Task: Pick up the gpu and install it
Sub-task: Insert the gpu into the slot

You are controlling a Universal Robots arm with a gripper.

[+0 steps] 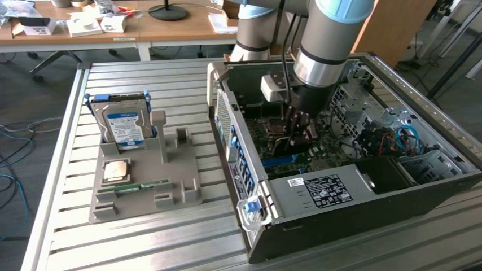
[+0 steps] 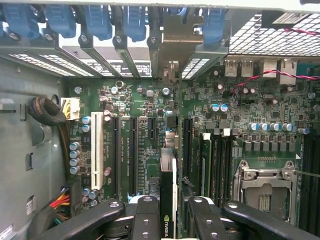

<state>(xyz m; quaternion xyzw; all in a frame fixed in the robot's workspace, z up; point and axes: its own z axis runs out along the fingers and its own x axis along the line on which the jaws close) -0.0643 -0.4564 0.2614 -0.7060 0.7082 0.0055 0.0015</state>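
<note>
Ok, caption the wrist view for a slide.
Gripper holding the gpu edge-on over the motherboard slots.

My gripper clamps the gpu edge-on over the motherboard, bracket end toward the blue latches.

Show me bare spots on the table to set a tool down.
Bare table slats between the grey tray and the near edge, and behind the tray. Narrow strip between tray and computer case. Inside the case is crowded: arm, hand gripping the graphics card.
</note>
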